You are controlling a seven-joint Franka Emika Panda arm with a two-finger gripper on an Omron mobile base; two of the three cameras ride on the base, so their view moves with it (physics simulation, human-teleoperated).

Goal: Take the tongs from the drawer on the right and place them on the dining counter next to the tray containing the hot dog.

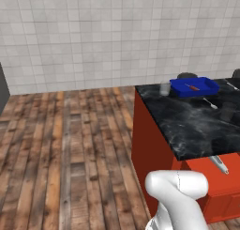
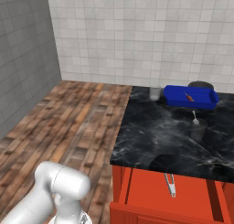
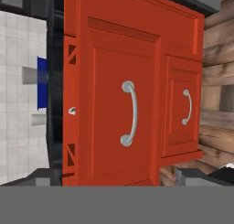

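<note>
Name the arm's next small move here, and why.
Probably raise the hand over the open drawer and descend on the tongs: they lie untouched inside it, while the gripper, jaws open, faces the red cabinet doors below.

The tabletop (image 2: 151,136) at the right of the frame is glossy black marble with white veins, over a smooth, shiny red body. In the open drawer (image 2: 192,191) at the lower right lie silver-grey metal tongs (image 2: 170,184). The tray (image 2: 189,97) at the upper right looks like smooth bright blue plastic. The cabinet doors (image 3: 119,113) are glossy red with polished metal handles (image 3: 130,113). The floor (image 1: 61,154) is worn wooden planks; the wall (image 1: 117,32) is matt pale tile.
</note>
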